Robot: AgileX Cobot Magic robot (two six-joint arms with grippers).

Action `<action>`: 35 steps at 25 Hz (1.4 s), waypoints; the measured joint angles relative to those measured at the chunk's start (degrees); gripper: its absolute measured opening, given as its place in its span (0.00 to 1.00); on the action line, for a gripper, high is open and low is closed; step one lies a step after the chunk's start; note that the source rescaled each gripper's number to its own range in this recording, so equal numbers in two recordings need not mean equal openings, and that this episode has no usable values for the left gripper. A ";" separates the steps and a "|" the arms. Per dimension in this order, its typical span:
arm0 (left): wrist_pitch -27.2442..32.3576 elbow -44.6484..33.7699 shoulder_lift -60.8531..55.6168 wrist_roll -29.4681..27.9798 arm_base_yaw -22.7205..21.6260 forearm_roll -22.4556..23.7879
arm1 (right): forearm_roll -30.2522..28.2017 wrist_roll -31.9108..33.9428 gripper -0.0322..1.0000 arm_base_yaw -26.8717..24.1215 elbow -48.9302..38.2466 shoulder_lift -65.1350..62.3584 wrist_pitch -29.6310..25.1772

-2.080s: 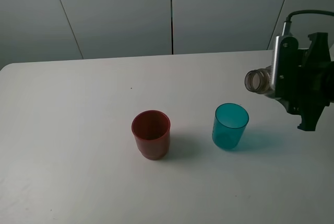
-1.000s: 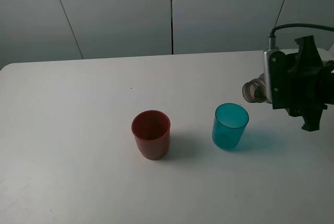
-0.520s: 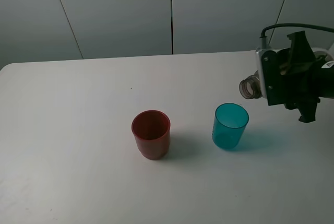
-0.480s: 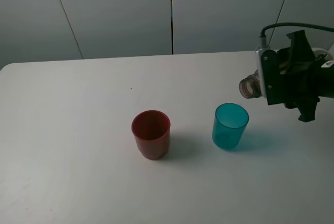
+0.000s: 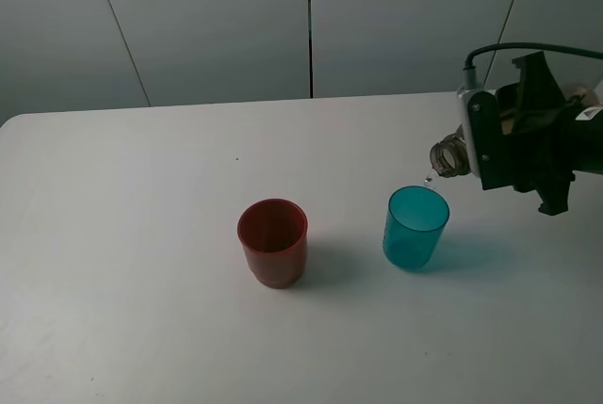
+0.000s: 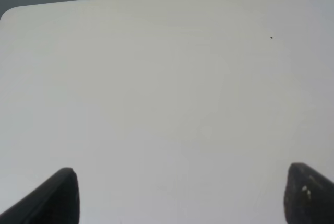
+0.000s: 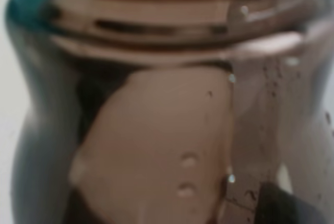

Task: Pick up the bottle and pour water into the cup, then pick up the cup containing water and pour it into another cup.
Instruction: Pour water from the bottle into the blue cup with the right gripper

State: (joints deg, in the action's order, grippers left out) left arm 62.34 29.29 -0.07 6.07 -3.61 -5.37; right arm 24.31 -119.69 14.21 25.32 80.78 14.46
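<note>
Bottle | hanging tilted just above and beside the cup, a drop falling toward its rim | right gripper pinching it | advice: be centring the mouth over the cup, tipping slowly

My right hand grips the bottle, smoky grey-brown, translucent and uncapped. I hold it tipped almost level above the desk, near its right edge. Its threaded neck points at the teal cup, with the open mouth just above that cup's far rim. A small drop of water hangs below the mouth. Close up, beads of water cling inside its wall. The teal cup stands upright right of the desk's middle. The red cup stands upright near the middle, well apart from the teal one.
</note>
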 joint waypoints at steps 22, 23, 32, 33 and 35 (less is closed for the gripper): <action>0.00 0.00 0.00 0.00 0.00 0.00 | -6.19 0.00 0.03 0.00 0.00 0.00 0.01; 0.00 0.00 0.00 0.00 0.00 0.00 | -6.56 0.00 0.03 0.00 0.00 0.00 0.01; 0.00 0.00 0.00 0.00 0.00 0.00 | -9.21 0.00 0.03 0.00 0.00 0.00 3.02; 0.00 0.00 0.00 0.00 0.00 0.00 | -9.35 0.00 0.03 0.00 0.00 0.00 3.50; 0.00 0.00 0.00 0.00 0.00 0.00 | -9.71 0.00 0.03 0.00 0.00 0.00 3.77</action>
State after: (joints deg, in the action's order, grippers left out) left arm 62.34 29.29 -0.07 6.07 -3.61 -5.37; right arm 14.60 -119.69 14.21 25.32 80.78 18.23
